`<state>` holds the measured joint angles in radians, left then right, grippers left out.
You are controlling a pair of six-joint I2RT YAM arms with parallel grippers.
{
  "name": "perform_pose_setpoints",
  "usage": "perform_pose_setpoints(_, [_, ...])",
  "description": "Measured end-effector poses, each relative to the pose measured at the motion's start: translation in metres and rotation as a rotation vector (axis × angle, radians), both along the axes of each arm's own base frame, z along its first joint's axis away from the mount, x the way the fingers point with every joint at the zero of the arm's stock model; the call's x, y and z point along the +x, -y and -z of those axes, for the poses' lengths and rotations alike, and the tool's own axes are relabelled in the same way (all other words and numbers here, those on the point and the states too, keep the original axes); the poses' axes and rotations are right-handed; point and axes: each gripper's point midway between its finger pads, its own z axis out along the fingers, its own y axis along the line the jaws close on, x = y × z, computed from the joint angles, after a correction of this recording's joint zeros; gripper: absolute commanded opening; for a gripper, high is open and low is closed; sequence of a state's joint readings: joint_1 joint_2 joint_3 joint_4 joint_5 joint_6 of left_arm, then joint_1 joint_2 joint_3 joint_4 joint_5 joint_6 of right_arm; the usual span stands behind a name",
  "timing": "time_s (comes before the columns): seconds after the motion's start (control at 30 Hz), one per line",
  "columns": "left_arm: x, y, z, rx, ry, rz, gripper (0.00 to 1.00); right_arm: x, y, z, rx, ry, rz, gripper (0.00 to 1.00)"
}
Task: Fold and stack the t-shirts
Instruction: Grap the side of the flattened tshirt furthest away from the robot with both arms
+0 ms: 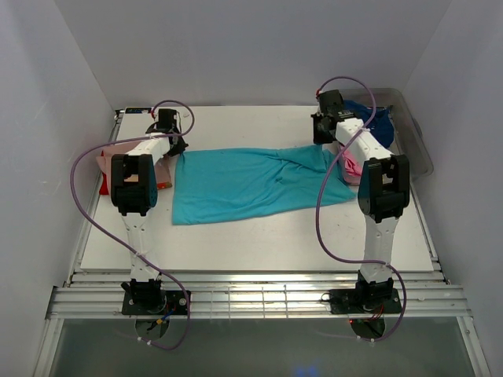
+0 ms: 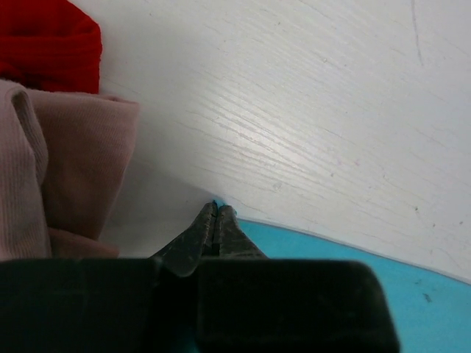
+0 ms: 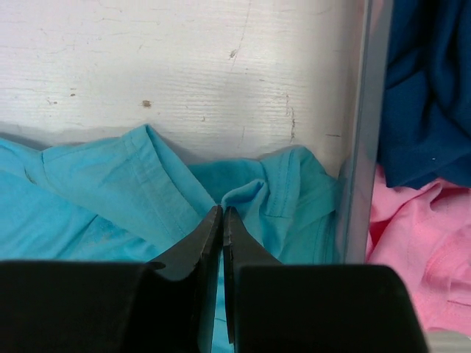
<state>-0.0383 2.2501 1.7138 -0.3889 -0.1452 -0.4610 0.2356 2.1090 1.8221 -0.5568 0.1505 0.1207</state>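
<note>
Both arms reach fwd from the near edge, elbows bent high, wrists tipped down at the far side of the table point(image 1: 259, 236). L gripper point(image 1: 176, 148) sits at the far-left corner of the turq tee point(image 1: 244, 184); in the wrist view its fingers point(image 2: 202, 235) are pressed together w/ no gap, tips right on the cloth edge and a sliver of turquoise showing between them, so it looks pinched on that corner. R gripper point(image 1: 322, 144) is down at the tee's far-right end, just beside the tub point(image 1: 420, 149). Its jaws are all but closed, only a thin slit left, and they nip a raised fold of turquoise cloth near the collar/sleeve seams. The turq tee lies spread flat across mid-table between the two grippers, long side running L to R, rumpled at the right end where it bunches against the tub wall. The tub is clear grey plastic, at the far-right corner. Inside it a navy tee point(image 3: 434, 88) is heaped toward the far end and a pink tee point(image 3: 419, 243) nearer, the two touching, both crumpled. At the table's left edge a salmon tee point(image 2: 73, 162) lies folded, w/ a red tee point(image 2: 44, 37) touching it. How they are layered I can't tell.
</note>
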Motion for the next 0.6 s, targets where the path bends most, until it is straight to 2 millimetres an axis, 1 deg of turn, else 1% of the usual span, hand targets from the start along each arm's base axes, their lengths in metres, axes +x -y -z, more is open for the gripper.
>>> perform_pose_setpoints(0.1, [0.0,0.0,0.0,0.001,-0.001,0.001,0.0,0.006,0.002,-0.014,-0.01,0.019,0.009,0.08])
perform_pose_setpoints(0.23, [0.001,0.0,-0.003,0.001,-0.003,0.001,0.0,0.029,0.003,-0.05,-0.02,0.114,0.023,0.08])
perform_pose_setpoints(0.3, [0.005,0.0,-0.009,0.004,0.0,0.003,0.0,0.037,0.003,-0.067,-0.022,0.156,0.026,0.08])
perform_pose_setpoints(0.4, [0.019,0.0,-0.025,0.01,0.037,0.008,0.0,0.047,0.003,-0.085,-0.016,0.204,0.03,0.08])
perform_pose_setpoints(0.5, [0.031,-0.001,-0.044,0.015,0.086,0.013,0.0,0.049,0.005,-0.089,-0.015,0.213,0.032,0.08])
perform_pose_setpoints(0.57, [0.034,-0.001,-0.049,0.021,0.101,0.014,0.0,0.047,0.006,-0.085,-0.014,0.2,0.03,0.08])
perform_pose_setpoints(0.6, [0.033,-0.001,-0.048,0.023,0.098,0.015,0.0,0.045,0.007,-0.08,-0.015,0.191,0.029,0.08])
